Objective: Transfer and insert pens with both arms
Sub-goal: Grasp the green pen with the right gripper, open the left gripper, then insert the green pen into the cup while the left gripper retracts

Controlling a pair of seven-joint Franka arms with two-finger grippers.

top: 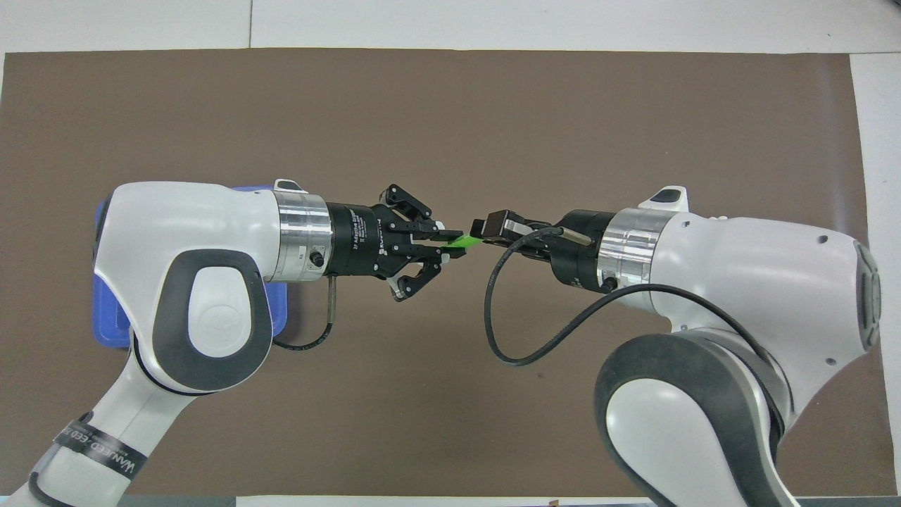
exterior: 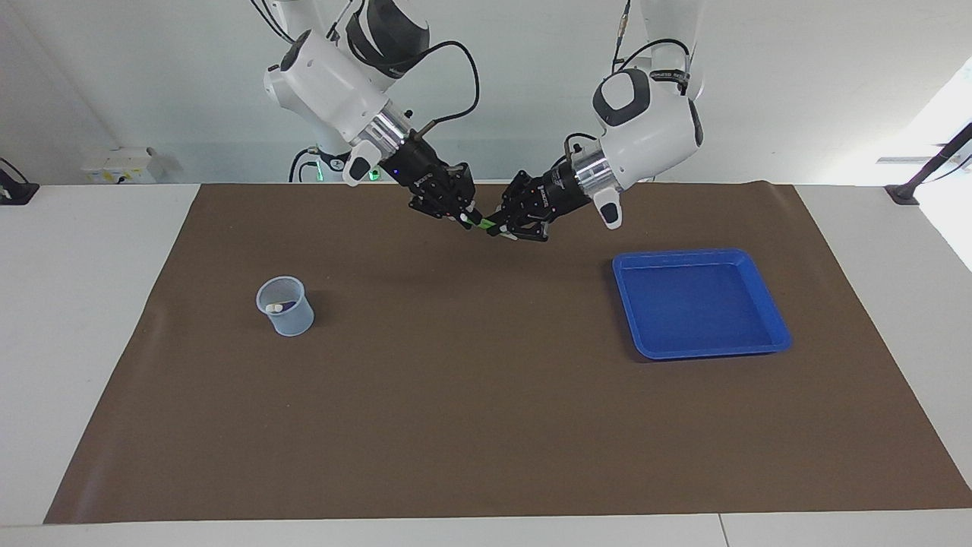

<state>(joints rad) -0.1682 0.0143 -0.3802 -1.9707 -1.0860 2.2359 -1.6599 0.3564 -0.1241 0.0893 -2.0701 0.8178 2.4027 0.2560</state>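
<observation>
The green pen (exterior: 483, 222) (top: 463, 241) is held level in the air over the middle of the brown mat, between the two grippers. My left gripper (exterior: 507, 226) (top: 445, 243) is shut on one end of it. My right gripper (exterior: 460, 213) (top: 487, 229) is at the pen's other end. A clear plastic cup (exterior: 285, 307) stands toward the right arm's end of the table. A pale pen cap (exterior: 276, 307) shows inside it. I see no purple or yellow pen body.
A blue tray (exterior: 700, 302) (top: 105, 320) lies on the mat (exterior: 471, 395) toward the left arm's end, and nothing lies in it. In the overhead view the left arm covers most of the tray and the right arm hides the cup.
</observation>
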